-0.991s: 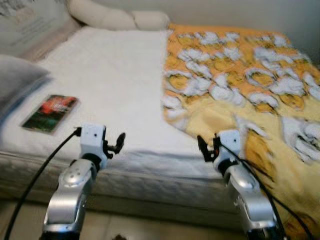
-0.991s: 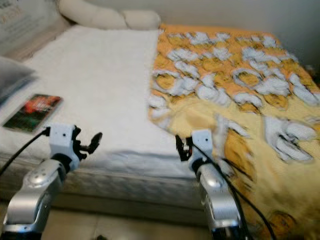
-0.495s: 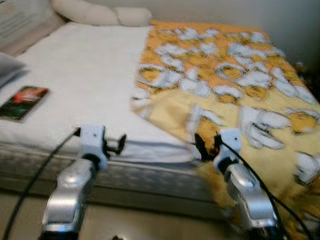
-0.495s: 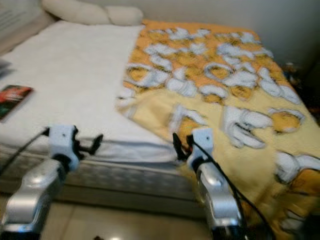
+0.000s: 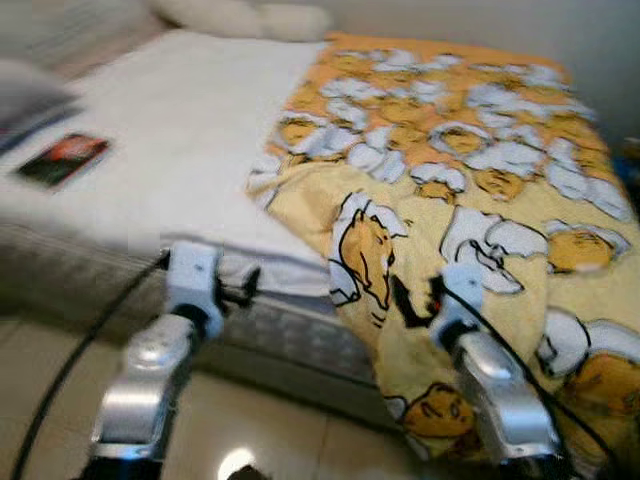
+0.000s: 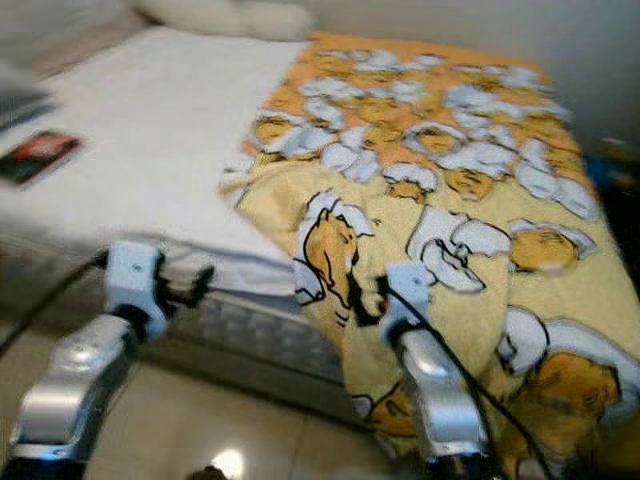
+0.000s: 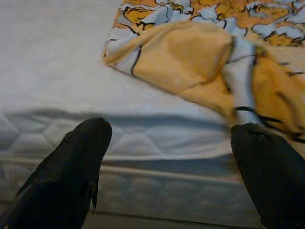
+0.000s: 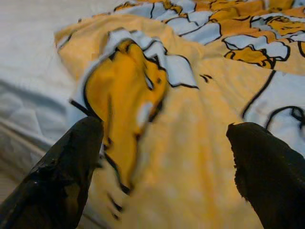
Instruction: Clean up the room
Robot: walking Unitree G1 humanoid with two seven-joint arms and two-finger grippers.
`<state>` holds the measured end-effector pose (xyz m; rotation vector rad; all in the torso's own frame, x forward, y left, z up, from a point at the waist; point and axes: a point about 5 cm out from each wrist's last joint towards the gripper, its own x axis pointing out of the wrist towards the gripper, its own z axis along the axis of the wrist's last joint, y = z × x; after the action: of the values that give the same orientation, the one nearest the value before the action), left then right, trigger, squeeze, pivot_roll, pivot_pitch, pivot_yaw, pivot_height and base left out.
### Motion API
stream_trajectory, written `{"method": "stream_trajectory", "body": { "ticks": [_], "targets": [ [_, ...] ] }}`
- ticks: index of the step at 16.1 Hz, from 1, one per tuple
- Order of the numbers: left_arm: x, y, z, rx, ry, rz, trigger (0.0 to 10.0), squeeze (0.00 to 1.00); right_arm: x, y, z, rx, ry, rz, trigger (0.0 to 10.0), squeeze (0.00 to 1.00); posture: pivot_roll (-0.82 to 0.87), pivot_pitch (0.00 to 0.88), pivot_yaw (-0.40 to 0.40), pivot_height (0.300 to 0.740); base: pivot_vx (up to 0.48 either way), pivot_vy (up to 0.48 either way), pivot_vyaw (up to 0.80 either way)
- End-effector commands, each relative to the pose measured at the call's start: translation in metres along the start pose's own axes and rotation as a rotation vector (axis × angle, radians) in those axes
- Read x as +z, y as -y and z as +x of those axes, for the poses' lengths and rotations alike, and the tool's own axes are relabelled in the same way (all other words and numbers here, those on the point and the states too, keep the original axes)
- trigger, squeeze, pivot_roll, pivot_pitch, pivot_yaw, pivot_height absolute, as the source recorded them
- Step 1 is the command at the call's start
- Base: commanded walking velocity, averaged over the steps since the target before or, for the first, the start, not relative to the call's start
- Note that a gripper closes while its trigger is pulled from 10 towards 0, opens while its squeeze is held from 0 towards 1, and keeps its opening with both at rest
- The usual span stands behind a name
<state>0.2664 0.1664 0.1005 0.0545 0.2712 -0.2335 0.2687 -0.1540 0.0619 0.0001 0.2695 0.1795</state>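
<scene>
Bed (image 5: pixel 190 130) w/ white sheet runs from 9 to 12 o'clock in the head views; yellow-orange cartoon blanket (image 5: pixel 470 190) covers its right half, from 12 to 5 o'clock, and spills over the mattress edge toward the tiled floor (image 5: pixel 270 420). Blanket's folded corner lies on the sheet near centre. A book (image 5: pixel 62 158) w/ dark red-green cover lies flat on the sheet at 10 o'clock, well apart from the blanket. Pale pillows (image 5: pixel 250 15) at 12 o'clock by the wall.

Left gripper (image 5: pixel 240 290) at 7 o'clock, in front of the mattress side, fingers spread wide, nothing between them; wrist view shows sheet edge + blanket corner ahead. Right gripper (image 5: pixel 410 300) at 5 o'clock, over the hanging blanket, its 2 fingers (image 8: pixel 66 167) also wide apart, empty. Views are a bit blurred.
</scene>
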Motion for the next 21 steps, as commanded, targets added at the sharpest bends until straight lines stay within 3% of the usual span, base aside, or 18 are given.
{"method": "stream_trajectory", "body": {
  "ticks": [1,13,14,15,21],
  "targets": [
    [0.0046,-0.0042,-0.0004,0.012,0.013,0.019,10.0,1.0,0.0065,-0.003,0.0025,0.014,0.018,0.002,10.0,1.0,0.0,0.0,0.018,0.74,0.0,-0.48,0.8],
    [0.0037,-0.0078,-0.0015,0.02,0.012,0.044,10.0,1.0,0.0047,-0.0096,0.0035,0.045,0.005,0.008,10.0,1.0,0.0,0.0,0.019,0.74,0.0,-0.44,0.73],
    [0.0031,-0.0079,-0.0013,0.019,0.011,0.025,10.0,1.0,0.0045,-0.0101,0.0036,0.046,0.003,0.011,10.0,0.91,0.0,0.0,0.019,0.74,0.0,0.0,0.0],
    [0.0032,-0.0083,-0.0013,0.022,0.013,0.027,10.0,1.0,0.0037,-0.0097,0.0036,0.04,-0.003,0.002,10.0,0.0,0.0,0.0,0.018,0.74,0.0,0.0,0.0],
    [0.0009,-0.0065,-0.0011,-0.022,0.003,0.094,10.0,1.0,0.0061,-0.0057,0.0064,0.003,-0.01,0.053,10.0,0.0,0.0,0.0,0.017,0.74,0.0,0.0,0.0]
  ]
}}
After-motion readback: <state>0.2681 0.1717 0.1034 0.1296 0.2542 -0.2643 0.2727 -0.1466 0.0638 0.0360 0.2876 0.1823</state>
